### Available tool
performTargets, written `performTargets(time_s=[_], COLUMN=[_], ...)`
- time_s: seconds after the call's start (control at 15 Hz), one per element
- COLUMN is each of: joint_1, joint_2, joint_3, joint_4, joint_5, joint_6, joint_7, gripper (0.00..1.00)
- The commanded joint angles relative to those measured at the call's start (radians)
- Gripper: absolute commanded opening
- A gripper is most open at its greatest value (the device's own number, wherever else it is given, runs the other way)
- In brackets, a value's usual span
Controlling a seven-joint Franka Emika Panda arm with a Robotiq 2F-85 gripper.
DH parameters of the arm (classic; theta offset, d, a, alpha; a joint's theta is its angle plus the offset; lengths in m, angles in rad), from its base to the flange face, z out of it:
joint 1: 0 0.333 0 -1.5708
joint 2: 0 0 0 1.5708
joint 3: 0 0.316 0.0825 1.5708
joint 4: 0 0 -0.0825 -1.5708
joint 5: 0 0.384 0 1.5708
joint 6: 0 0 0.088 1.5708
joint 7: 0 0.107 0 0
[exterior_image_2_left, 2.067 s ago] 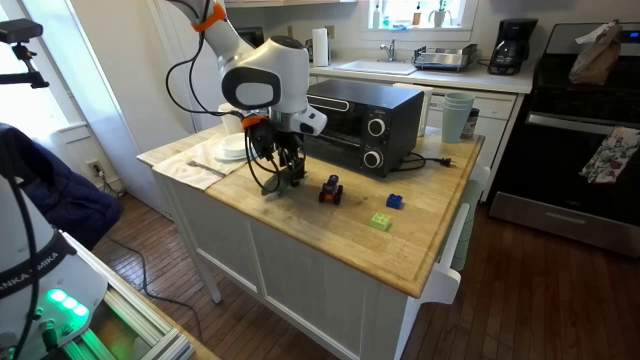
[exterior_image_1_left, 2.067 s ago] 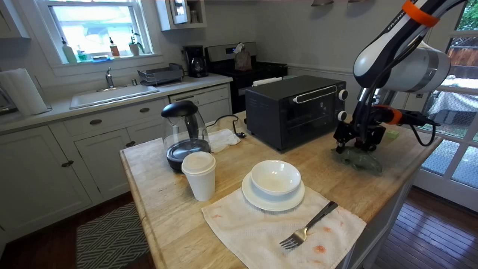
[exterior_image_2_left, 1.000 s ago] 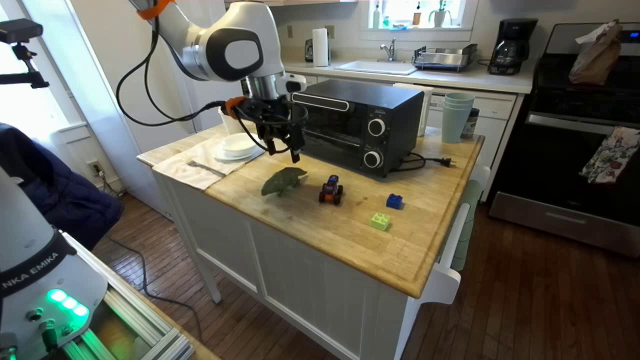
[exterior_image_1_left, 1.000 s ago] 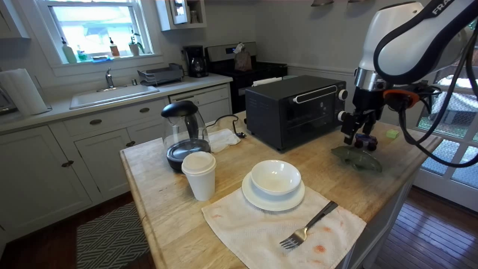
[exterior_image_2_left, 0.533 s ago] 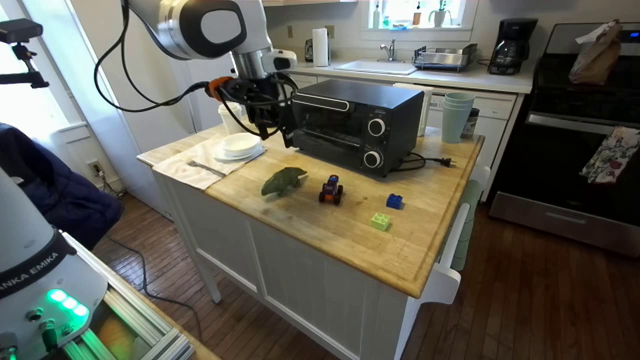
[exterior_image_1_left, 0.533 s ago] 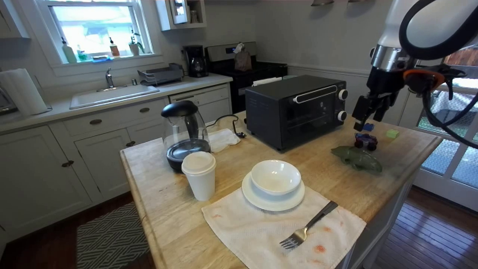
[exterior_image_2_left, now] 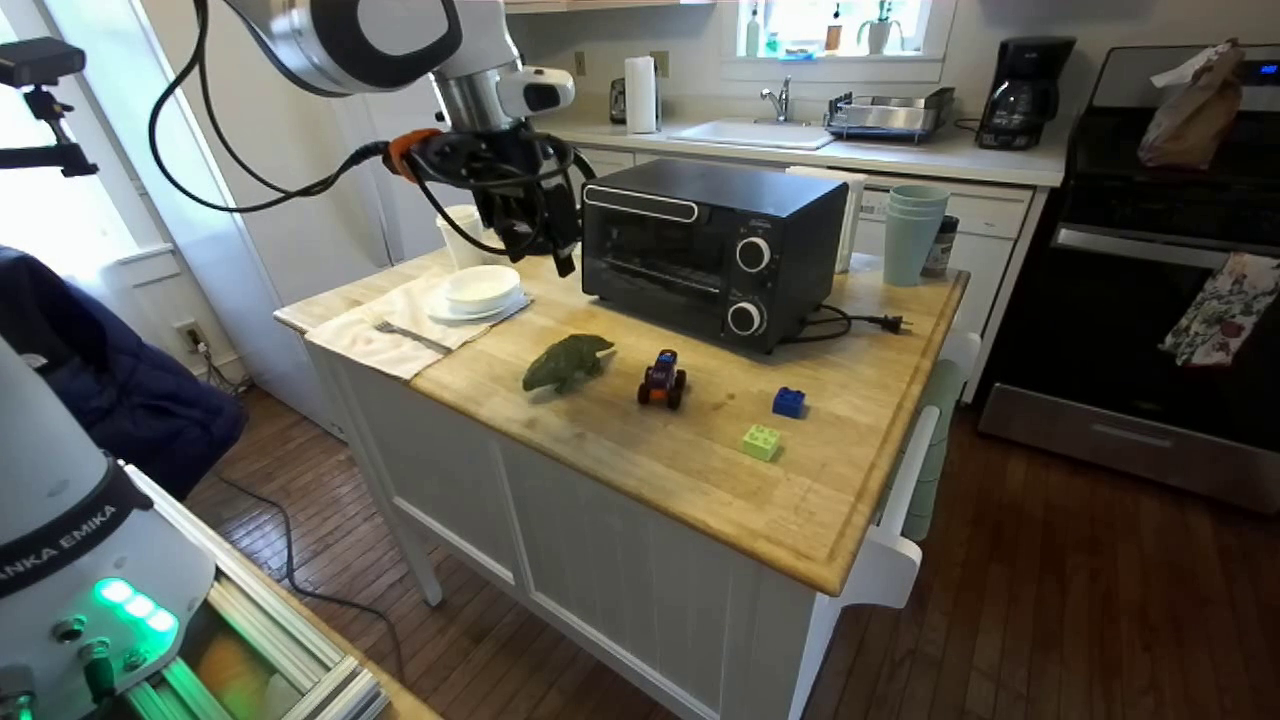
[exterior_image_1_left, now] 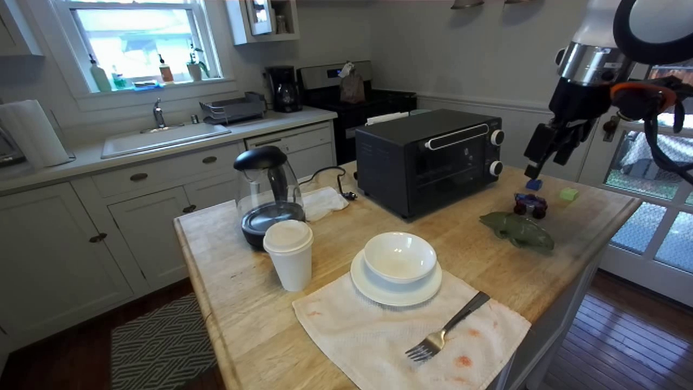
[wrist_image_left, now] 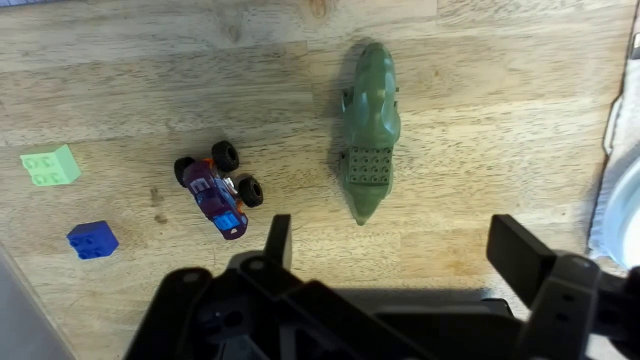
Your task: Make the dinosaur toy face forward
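The dinosaur toy (wrist_image_left: 372, 115) is a long dark green figure with a studded patch on its back. It stands on the wooden table in both exterior views (exterior_image_1_left: 517, 228) (exterior_image_2_left: 567, 362). In the wrist view its narrow tapered end points down toward the jaws and its broad rounded end points up. In an exterior view the narrow end points toward the toaster oven. My gripper (wrist_image_left: 392, 240) is open and empty, its fingers wide apart. It hangs well above the table, touching nothing, in both exterior views (exterior_image_1_left: 548, 167) (exterior_image_2_left: 545, 258).
A purple toy truck (exterior_image_2_left: 662, 379) stands beside the dinosaur toy. A blue brick (exterior_image_2_left: 788, 402) and a light green brick (exterior_image_2_left: 761, 442) lie further along. The black toaster oven (exterior_image_2_left: 720, 250) stands behind. A cloth (exterior_image_1_left: 335, 336) holds a fork (exterior_image_1_left: 446, 327), plate (exterior_image_1_left: 360, 281) and bowl (exterior_image_1_left: 400, 254).
My gripper was down at the dinosaur toy about two seconds ago. It has since risen up and away from it. The toy stays in place on the table.
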Motion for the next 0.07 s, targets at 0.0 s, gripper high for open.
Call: performTargets(time_s=[0.0], joint_1=[-0.005], joint_2=[-0.001], joint_3=[0.005], joint_4=[0.0], joint_5=[0.001], joint_6=[-0.002], joint_7=[-0.001], gripper=[1.0])
